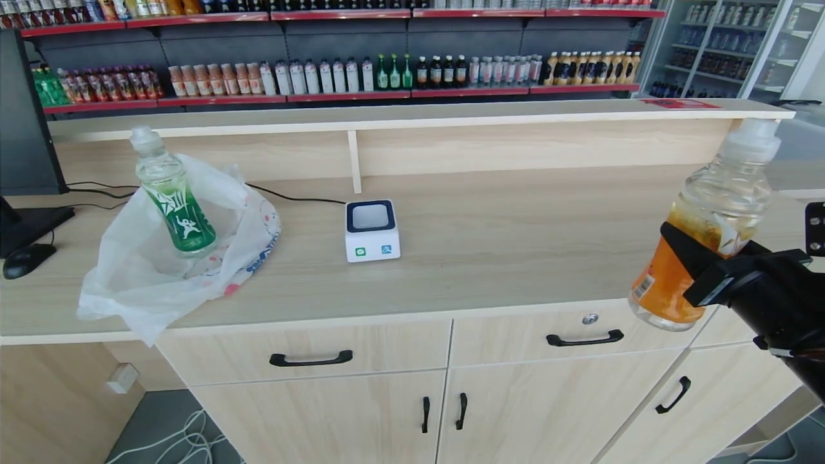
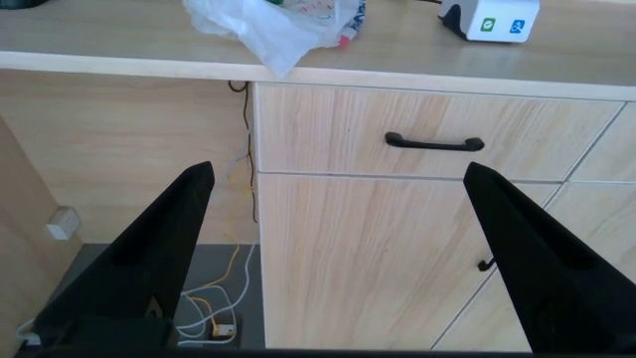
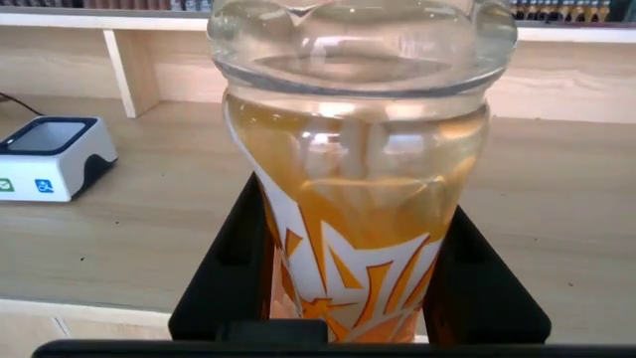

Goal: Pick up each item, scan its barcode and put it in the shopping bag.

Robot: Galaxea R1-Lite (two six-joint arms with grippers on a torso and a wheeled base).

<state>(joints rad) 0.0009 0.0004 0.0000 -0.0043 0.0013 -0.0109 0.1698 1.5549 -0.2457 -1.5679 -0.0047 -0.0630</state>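
My right gripper [image 1: 699, 261] is shut on an orange-labelled bottle [image 1: 706, 225], held tilted in the air off the counter's right front edge. Seen from the right wrist, the bottle [image 3: 358, 199] stands between the black fingers [image 3: 234, 264]. A green-labelled bottle [image 1: 173, 193] stands upright inside the white shopping bag [image 1: 142, 264] on the counter's left part. The white barcode scanner [image 1: 372, 229] sits mid-counter. My left gripper [image 2: 338, 259] hangs open below counter height, facing the cabinet front, with nothing between its fingers.
A raised wooden ledge [image 1: 419, 119] runs along the counter's back. A black monitor [image 1: 22, 129] and mouse [image 1: 26, 260] sit at the far left, with cables behind the bag. Drawers and cabinet doors [image 1: 309, 386] lie below. Shelves of drinks [image 1: 387, 71] fill the background.
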